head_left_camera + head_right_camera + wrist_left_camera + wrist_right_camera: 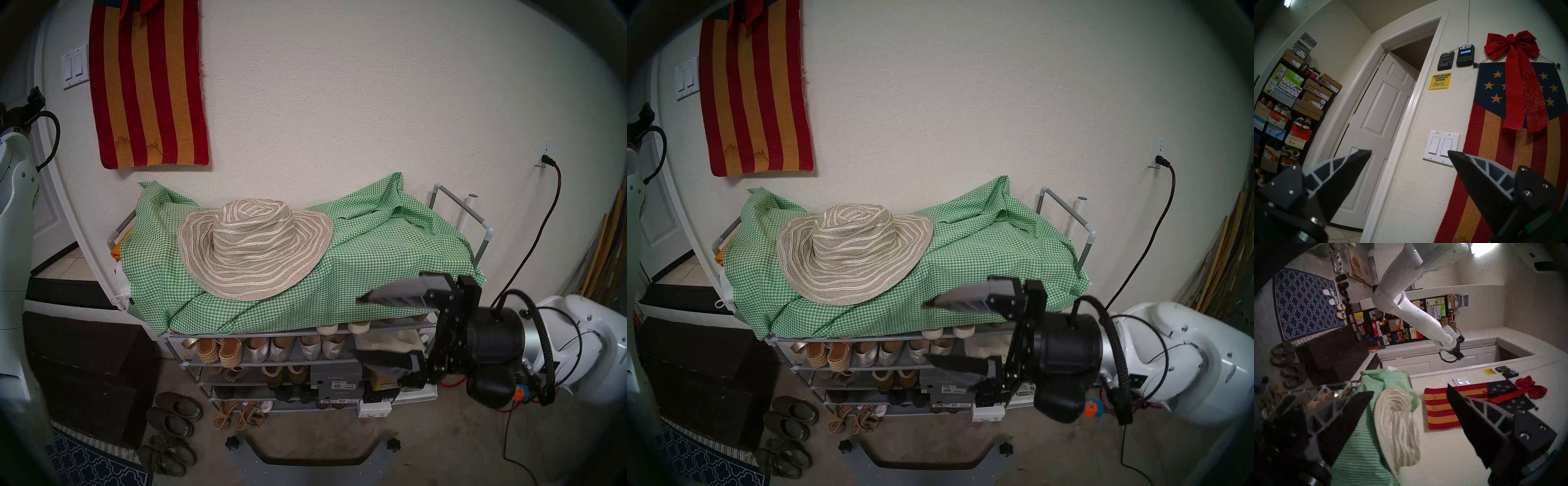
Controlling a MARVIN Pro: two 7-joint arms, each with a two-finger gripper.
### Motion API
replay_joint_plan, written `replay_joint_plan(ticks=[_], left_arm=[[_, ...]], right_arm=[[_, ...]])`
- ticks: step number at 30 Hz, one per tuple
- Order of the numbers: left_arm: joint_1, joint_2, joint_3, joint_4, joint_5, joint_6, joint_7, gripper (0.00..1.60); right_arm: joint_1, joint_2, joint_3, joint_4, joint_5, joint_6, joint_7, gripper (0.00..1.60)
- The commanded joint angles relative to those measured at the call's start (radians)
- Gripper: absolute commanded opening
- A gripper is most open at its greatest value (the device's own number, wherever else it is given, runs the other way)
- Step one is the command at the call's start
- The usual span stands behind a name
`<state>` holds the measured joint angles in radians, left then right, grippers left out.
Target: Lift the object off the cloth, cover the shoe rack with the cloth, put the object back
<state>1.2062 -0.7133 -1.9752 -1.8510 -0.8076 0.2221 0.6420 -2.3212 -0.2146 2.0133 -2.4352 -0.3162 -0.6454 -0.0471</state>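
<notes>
A home garage entry is showing itself here: garage-door controls (1456, 57) are hanging beside a panelled house door (1379, 135), a concrete floor (424, 437) is lying underfoot, and shoe boxes (1310, 95) are stacking up on dark shelving, with sandals (169, 421) sitting loose by the shoe rack (298, 334).

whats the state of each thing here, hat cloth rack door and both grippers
hat: lying crown up on the cloth, not held
cloth: bunched over the rack's top, lower shelves uncovered
rack: upright, shelves full of shoes and boxes
door: open
wall plug: plugged in
left gripper: open, empty, facing the wall
right gripper: open, empty, near the rack's right end
</notes>
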Motion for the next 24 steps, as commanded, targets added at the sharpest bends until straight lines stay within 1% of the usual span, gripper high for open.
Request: replay_joint_plan(ticks=[1, 4, 12, 17, 24], left_arm=[[-0.001, 0.002, 0.0, 0.0, 0.002, 0.0, 0.0, 1.6], [-0.001, 0.002, 0.0, 0.0, 0.001, 0.0, 0.0, 1.6], [0.0, 0.002, 0.0, -0.001, 0.0, 0.0, 0.0, 1.6], [0.0, 0.002, 0.0, -0.001, 0.0, 0.0, 0.0, 1.6], [0.0, 0.002, -0.001, -0.001, -0.002, 0.0, 0.001, 1.6]], right_arm=[[0.107, 0.061, 0.014, -0.008, 0.032, 0.077, -0.039, 1.6], [0.117, 0.07, 0.002, -0.008, 0.039, 0.095, -0.045, 1.6], [0.13, 0.088, -0.041, -0.008, 0.055, 0.102, -0.022, 1.6], [0.159, 0.095, -0.037, -0.008, 0.059, 0.114, -0.017, 1.6], [0.191, 0.102, -0.034, -0.008, 0.054, 0.146, 0.015, 1.6]])
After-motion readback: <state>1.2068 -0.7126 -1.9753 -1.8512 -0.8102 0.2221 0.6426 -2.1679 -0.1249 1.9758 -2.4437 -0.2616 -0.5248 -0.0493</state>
